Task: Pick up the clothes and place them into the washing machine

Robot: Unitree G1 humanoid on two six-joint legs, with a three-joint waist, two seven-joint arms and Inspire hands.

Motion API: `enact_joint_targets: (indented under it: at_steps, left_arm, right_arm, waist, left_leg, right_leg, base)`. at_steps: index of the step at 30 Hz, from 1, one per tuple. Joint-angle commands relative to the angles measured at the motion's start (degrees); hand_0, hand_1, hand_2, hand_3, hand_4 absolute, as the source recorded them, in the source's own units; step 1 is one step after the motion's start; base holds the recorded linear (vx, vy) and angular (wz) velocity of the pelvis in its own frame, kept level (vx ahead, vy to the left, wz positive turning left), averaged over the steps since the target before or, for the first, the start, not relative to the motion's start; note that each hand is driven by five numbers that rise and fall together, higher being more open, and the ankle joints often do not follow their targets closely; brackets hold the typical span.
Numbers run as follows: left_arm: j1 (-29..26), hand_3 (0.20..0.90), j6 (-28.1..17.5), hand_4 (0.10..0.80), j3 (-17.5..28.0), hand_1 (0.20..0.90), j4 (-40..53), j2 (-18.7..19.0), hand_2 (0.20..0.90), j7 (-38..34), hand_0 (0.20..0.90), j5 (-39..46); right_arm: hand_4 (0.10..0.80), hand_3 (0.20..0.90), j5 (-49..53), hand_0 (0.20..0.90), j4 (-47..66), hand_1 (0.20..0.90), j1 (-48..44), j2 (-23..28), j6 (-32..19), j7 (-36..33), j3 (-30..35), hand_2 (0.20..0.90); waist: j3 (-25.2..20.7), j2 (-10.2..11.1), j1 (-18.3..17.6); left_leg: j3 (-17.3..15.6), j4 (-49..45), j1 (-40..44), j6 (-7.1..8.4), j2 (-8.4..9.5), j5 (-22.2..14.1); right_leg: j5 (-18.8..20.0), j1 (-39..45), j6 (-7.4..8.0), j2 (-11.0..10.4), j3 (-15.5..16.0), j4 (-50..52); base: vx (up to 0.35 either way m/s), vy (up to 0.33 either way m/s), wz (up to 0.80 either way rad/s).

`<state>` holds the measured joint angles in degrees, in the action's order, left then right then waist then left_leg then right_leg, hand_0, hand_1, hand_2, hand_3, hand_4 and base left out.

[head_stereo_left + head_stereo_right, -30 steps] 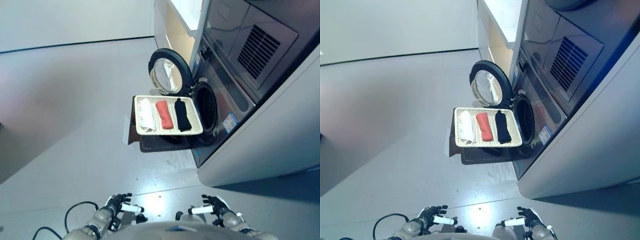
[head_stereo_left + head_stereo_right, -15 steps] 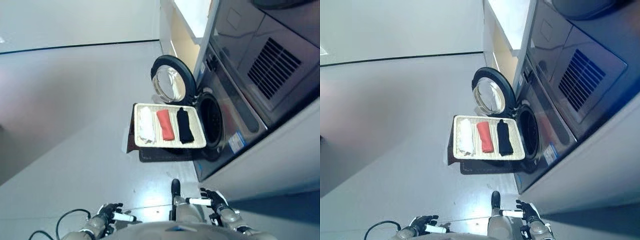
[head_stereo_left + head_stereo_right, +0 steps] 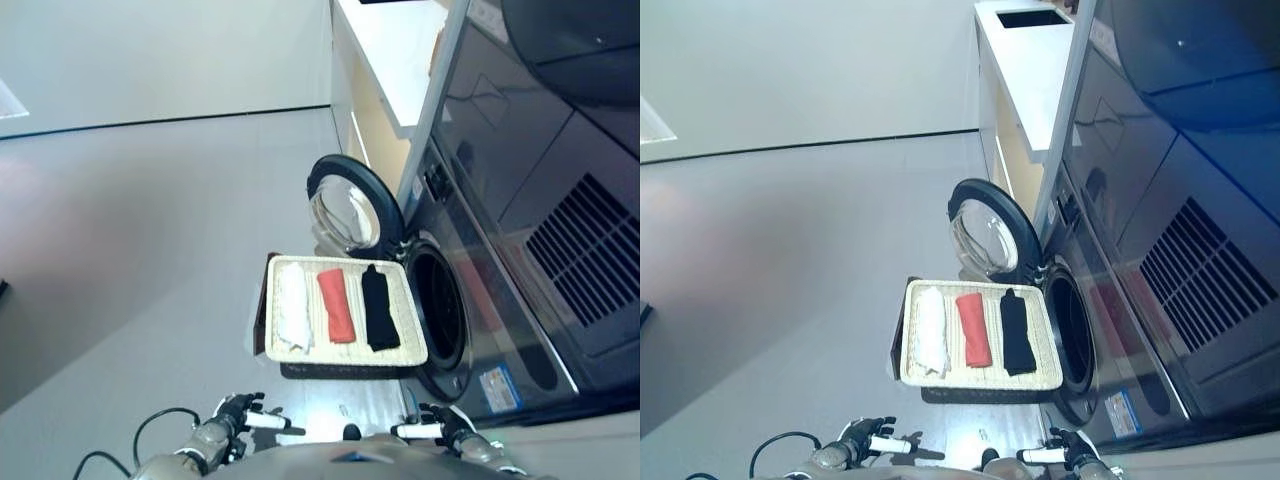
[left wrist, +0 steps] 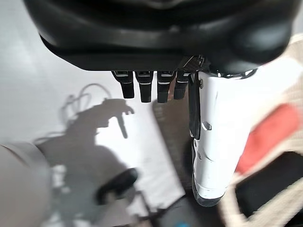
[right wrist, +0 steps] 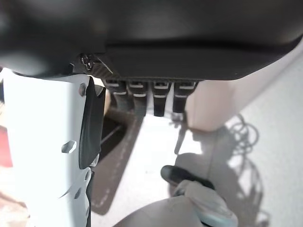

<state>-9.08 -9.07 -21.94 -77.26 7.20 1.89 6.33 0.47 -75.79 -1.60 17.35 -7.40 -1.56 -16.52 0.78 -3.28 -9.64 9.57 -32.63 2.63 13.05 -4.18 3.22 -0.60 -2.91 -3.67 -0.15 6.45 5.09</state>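
The view has tilted up, while both empty hands, left hand (image 3: 238, 411) and right hand (image 3: 440, 429), hang relaxed, well short of the tray (image 3: 412, 350) holding white (image 3: 292, 318), red (image 3: 337, 305) and black (image 3: 379, 307) clothes beside the open washing machine (image 3: 445, 310).

We hold both arms low and close in. Our left hand (image 3: 236, 412) sits at about 7 o'clock in the head views, our right hand (image 3: 447, 428) at about 5 o'clock. Both hang with fingers relaxed and white-covered thumbs straight out, holding nothing.
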Motion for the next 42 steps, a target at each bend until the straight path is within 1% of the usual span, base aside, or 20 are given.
enact_joint_targets:
  at_steps: [1, 4, 6, 7, 9, 14, 16, 19, 23, 24, 30, 33, 34, 35, 36, 37, 38, 39, 40, 42]
  left_arm:
    - [-1.85, 0.900, -2.27, 0.800, -0.77, 0.900, 6.11, 2.28, 0.900, -0.45, 0.900, 2.08]
    - [0.63, 0.900, -2.36, 0.800, 1.25, 0.900, 2.63, 2.96, 0.900, -1.49, 0.900, 1.72]
    - [1.17, 0.900, -2.39, 0.800, 2.17, 0.900, 1.09, 3.44, 0.900, -1.69, 0.900, 1.60]
    - [1.50, 0.900, -1.71, 0.800, 1.04, 0.900, -0.19, 3.57, 0.900, -1.07, 0.900, 0.83]
    - [2.36, 0.900, -1.53, 0.800, 3.31, 0.900, -0.69, 4.04, 0.900, -1.82, 0.900, 1.90]
    - [4.61, 0.900, -1.81, 0.800, 6.86, 0.900, -3.51, 5.09, 0.900, -3.19, 0.900, 2.69]
    - [4.73, 0.900, -1.99, 0.800, 6.86, 0.900, -3.34, 4.71, 0.900, -3.19, 0.900, 2.76]
    - [4.69, 0.900, -2.27, 0.800, 6.13, 0.900, -2.85, 4.01, 0.900, -3.09, 0.900, 2.35]
    - [2.93, 0.900, -2.89, 0.800, 4.14, 0.900, -0.25, 3.32, 0.900, -2.82, 0.900, 2.63]
    - [2.45, 0.900, -3.14, 0.800, 3.34, 0.900, 0.45, 3.03, 0.900, -2.74, 0.900, 2.28]
    - [1.81, 0.900, -3.06, 0.800, 2.46, 0.900, 0.90, 3.31, 0.900, -2.53, 0.900, 1.45]
    - [1.71, 0.900, -2.69, 0.800, 2.58, 0.900, 0.26, 3.59, 0.900, -2.37, 0.900, 0.95]
    - [1.64, 0.900, -2.47, 0.800, 2.84, 0.900, -0.09, 4.21, 0.900, -2.25, 0.900, 0.74]
    - [0.90, 0.900, -2.27, 0.800, 3.19, 0.900, 0.17, 5.52, 0.900, -2.73, 0.900, 1.11]
    - [0.84, 0.900, -2.27, 0.800, 3.23, 0.900, 0.16, 5.51, 0.900, -2.73, 0.900, 1.11]
    - [0.66, 0.900, -2.04, 0.800, 4.30, 0.900, 0.25, 6.60, 0.900, -3.09, 0.900, 1.52]
    - [1.33, 0.900, -1.99, 0.800, 5.20, 0.900, 0.56, 6.72, 0.900, -3.09, 0.900, 1.47]
    - [1.38, 0.900, -1.97, 0.800, 5.22, 0.900, 0.59, 6.73, 0.900, -3.09, 0.900, 1.46]
    - [1.32, 0.900, -2.18, 0.800, 5.85, 0.900, 0.44, 7.03, 0.900, -3.07, 0.900, 1.88]
    - [1.51, 0.900, -2.02, 0.800, 6.53, 0.900, 0.40, 7.05, 0.900, -2.87, 0.900, 2.30]
  right_arm:
    - [0.800, 0.900, -0.33, 0.900, -0.66, 0.900, -0.70, 2.45, -0.23, -1.92, -1.90, 0.900]
    - [0.800, 0.900, -0.32, 0.900, -1.57, 0.900, -0.65, 0.99, -0.62, -2.68, -2.97, 0.900]
    - [0.800, 0.900, -0.51, 0.900, -1.91, 0.900, -0.83, 0.78, -0.78, -2.88, -3.05, 0.900]
    - [0.800, 0.900, 0.80, 0.900, -4.80, 0.900, -13.67, 1.37, 1.37, -2.77, -5.34, 0.900]
    - [0.800, 0.900, 0.75, 0.900, -2.45, 0.900, -6.02, -0.50, 0.02, -3.61, -5.31, 0.900]
    - [0.800, 0.900, 0.46, 0.900, -0.20, 0.900, -4.11, -0.52, -0.88, -3.87, -5.11, 0.900]
    - [0.800, 0.900, 0.60, 0.900, -0.95, 0.900, -3.95, -0.34, -0.86, -3.58, -4.96, 0.900]
    - [0.800, 0.900, 0.75, 0.900, -2.42, 0.900, -3.69, -0.36, -0.70, -3.34, -4.47, 0.900]
    - [0.800, 0.900, 1.05, 0.900, -3.36, 0.900, -2.89, -1.11, -0.46, -2.98, -4.26, 0.900]
    - [0.800, 0.900, 1.33, 0.900, -3.69, 0.900, -2.85, -1.29, -0.35, -2.87, -3.88, 0.900]
    - [0.800, 0.900, 1.15, 0.900, -4.36, 0.900, -3.32, -1.34, 0.14, -2.82, -2.52, 0.900]
    - [0.800, 0.900, 0.59, 0.900, -4.88, 0.900, -3.58, -1.01, 0.36, -3.10, -1.85, 0.900]
    - [0.800, 0.900, -0.65, 0.900, -5.04, 0.900, -4.73, -0.54, 0.63, -3.69, -1.68, 0.900]
    - [0.800, 0.900, -1.66, 0.900, -4.71, 0.900, -7.82, 0.48, 0.96, -4.46, -1.96, 0.900]
    - [0.800, 0.900, -1.66, 0.900, -4.74, 0.900, -7.90, 0.49, 0.95, -4.45, -1.97, 0.900]
    - [0.800, 0.900, -2.40, 0.900, -4.44, 0.900, -11.27, 1.96, 1.60, -5.11, -2.03, 0.900]
    - [0.800, 0.900, -2.75, 0.900, -4.61, 0.900, -11.59, 2.39, 1.82, -5.14, -2.17, 0.900]
    - [0.800, 0.900, -2.75, 0.900, -4.61, 0.900, -11.57, 2.38, 1.82, -5.14, -2.20, 0.900]
    - [0.800, 0.900, -3.35, 0.900, -5.43, 0.900, -12.67, 2.73, 2.16, -5.09, -3.02, 0.900]
    - [0.800, 0.900, -3.00, 0.900, -6.24, 0.900, -12.34, 2.73, 2.23, -4.98, -2.77, 0.900]
  waist:
    - [1.61, 4.76, 2.46]
    - [2.85, 6.61, 5.98]
    - [3.51, 6.60, 7.02]
    - [3.50, 6.76, 9.87]
    - [3.63, 5.96, 10.25]
    - [4.13, 3.91, 12.43]
    - [3.92, 3.38, 12.40]
    - [3.09, 2.62, 12.33]
    - [1.60, 2.89, 11.27]
    - [0.49, 3.18, 11.03]
    - [-1.33, 3.76, 10.89]
    - [-1.55, 3.71, 11.28]
    - [-0.87, 3.02, 11.70]
    - [2.06, 1.32, 11.94]
    - [2.14, 1.38, 11.80]
    - [3.07, 0.69, 12.40]
    - [2.78, 1.35, 12.37]
    - [2.96, 1.26, 12.17]
    - [2.82, 1.73, 11.92]
    - [2.38, 2.20, 12.18]
  left_leg:
    - [-4.64, -11.61, -3.20, -8.45, 4.23, 6.44]
    - [-6.72, -3.64, -15.01, -10.91, 3.06, 2.63]
    - [-6.67, 0.67, -15.98, -10.98, 1.66, 2.11]
    - [-5.42, 3.61, -16.69, -10.88, 1.71, 2.21]
    - [-4.05, 12.48, -17.83, -10.06, 0.32, 4.32]
    - [-0.68, 32.20, -16.98, -7.82, -1.76, 8.84]
    - [-1.99, 34.66, -15.93, -7.23, -1.76, 9.15]
    - [-1.20, 36.03, -14.32, -7.02, -1.45, 9.40]
    - [-4.81, 35.38, -12.09, -7.16, -1.33, 7.72]
    - [-5.67, 35.54, -11.16, -7.92, -0.56, 6.35]
    - [-8.53, 34.10, -10.44, -10.11, 2.34, 2.83]
    - [-9.66, 32.92, -10.41, -11.09, 3.37, 1.54]
    - [-10.56, 32.84, -9.15, -11.91, 3.44, 0.56]
    - [-11.11, 33.10, -7.91, -12.36, 2.40, 0.44]
    - [-11.02, 33.10, -7.91, -12.36, 2.51, 0.45]
    - [-11.96, 34.22, -6.49, -11.60, 2.29, 0.05]
    - [-12.43, 34.30, -5.74, -11.01, 2.85, -0.60]
    - [-12.23, 34.32, -5.49, -10.95, 2.76, -0.63]
    - [-11.63, 34.69, -4.53, -10.76, 2.49, -0.66]
    - [-11.27, 35.34, -4.31, -10.72, 2.54, -0.67]
  right_leg:
    - [6.61, -1.16, 1.65, 0.70, -5.24, -8.26]
    - [4.39, 2.77, 1.75, 1.52, -8.11, -8.39]
    - [3.66, 4.10, 2.17, 1.96, -8.76, -8.64]
    - [3.05, 6.00, 2.32, 1.95, -8.66, -9.14]
    - [2.31, 6.98, 3.36, 2.28, -9.73, -9.76]
    - [-0.57, 10.27, 5.09, 2.95, -13.62, -10.09]
    - [-1.31, 11.03, 5.54, 2.77, -13.88, -10.09]
    - [-2.14, 11.54, 5.90, 2.30, -13.75, -10.09]
    - [-3.60, 13.21, 7.11, -0.31, -13.36, -10.09]
    - [-3.51, 13.52, 8.06, -1.97, -13.23, -10.09]
    - [-2.71, 13.96, 10.66, -6.53, -13.23, -8.96]
    - [-2.50, 12.16, 11.70, -7.63, -12.93, -4.01]
    - [-1.19, 7.86, 12.38, -7.07, -11.58, 5.12]
    - [1.92, 0.59, 13.33, -6.75, -4.73, 13.43]
    - [1.69, 0.47, 13.34, -6.86, -4.65, 13.79]
    - [0.85, -3.43, 11.95, -8.87, 5.27, 9.56]
    - [0.89, -1.14, 11.59, -9.36, 8.25, 3.31]
    - [1.10, -0.55, 11.56, -9.22, 8.51, 2.77]
    - [1.40, -0.18, 11.16, -8.80, 3.35, 0.88]
    - [1.57, 0.60, 10.65, -8.04, 2.40, -1.06]
  base:
    - [0.168, -0.140, -0.35]
    - [0.222, -0.086, 0.14]
    - [0.205, -0.007, -0.42]
    - [0.250, 0.010, -0.40]
    - [0.244, 0.064, -0.26]
    - [0.233, 0.091, -0.45]
    - [0.161, 0.099, -0.50]
    - [0.148, 0.128, -0.56]
    - [0.192, 0.167, -0.26]
    - [0.237, 0.200, -0.13]
    - [0.159, 0.156, -0.08]
    - [0.114, 0.135, -0.10]
    - [-0.019, 0.166, -0.18]
    - [-0.021, 0.164, -0.39]
    - [-0.051, 0.155, -0.58]
    - [0.089, 0.032, -0.59]
    - [0.093, 0.031, -0.51]
    - [0.174, -0.086, -0.38]
    - [0.112, -0.053, -0.20]
    - [0.138, -0.074, 0.20]
